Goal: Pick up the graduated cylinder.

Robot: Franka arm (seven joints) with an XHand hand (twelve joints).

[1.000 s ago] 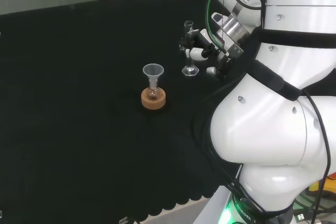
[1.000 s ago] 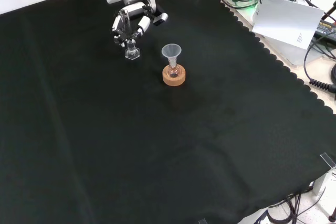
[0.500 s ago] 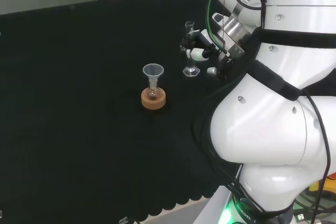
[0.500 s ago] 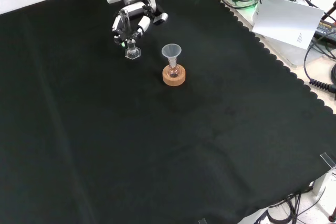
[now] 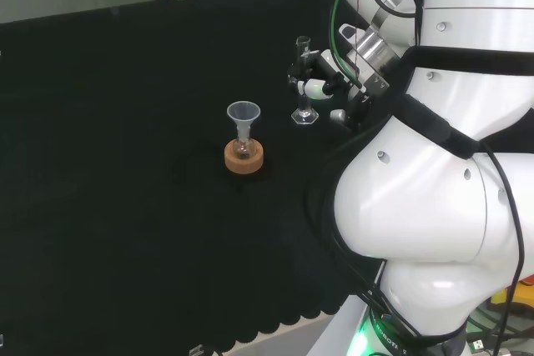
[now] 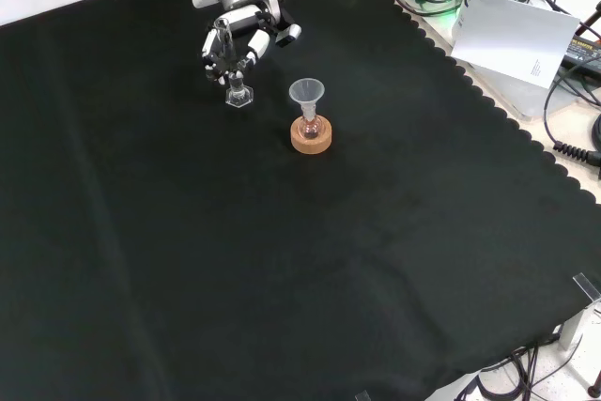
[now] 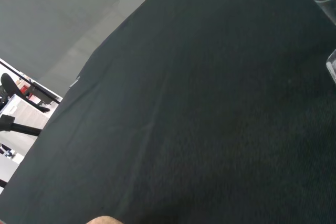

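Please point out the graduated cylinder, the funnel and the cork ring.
graduated cylinder (image 5: 304, 116): head view, on its base.
funnel (image 5: 243, 111): head view, on its wide mouth.
cork ring (image 6: 311, 141): front view, on its front side.

hand curled around an upright clear graduated cylinder on black cloth; to its left, a funnel on a cork ring.

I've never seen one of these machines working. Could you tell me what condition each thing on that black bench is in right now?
Clear glass graduated cylinder with a hexagonal foot: upright, gripped by the hand.
Black and white robot hand: fingers curled round the cylinder.
Clear plastic funnel: upright, stem in the small flask.
Small clear round flask: upright, seated in the cork ring; contents hard to tell.
Round cork ring stand: flat on the cloth.
Black cloth: spread flat, slightly creased.
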